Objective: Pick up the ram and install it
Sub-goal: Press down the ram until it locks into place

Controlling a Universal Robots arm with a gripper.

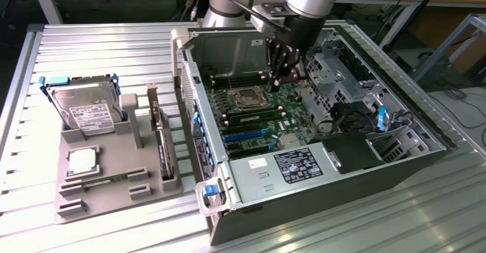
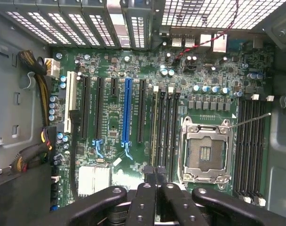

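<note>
A ram stick (image 1: 254,117) sits on edge in a memory slot on the motherboard, beside the empty processor socket (image 1: 247,96). In the wrist view it shows as a thin pale line in the slot row (image 2: 155,127). My gripper (image 1: 275,86) hangs inside the open computer case, above the board and over one end of the memory slots. Its fingertips (image 2: 149,170) are pressed together with nothing between them. A second thin green stick (image 1: 102,179) lies in the slot behind the front one in the grey tray.
The grey tray (image 1: 144,193) at the exterior view's left also holds a hard drive (image 1: 87,108), a silver-topped processor chip (image 1: 82,160) and an upright expansion card (image 1: 159,133). Case walls, drive cages (image 1: 334,74) and cables (image 1: 342,119) ring the gripper.
</note>
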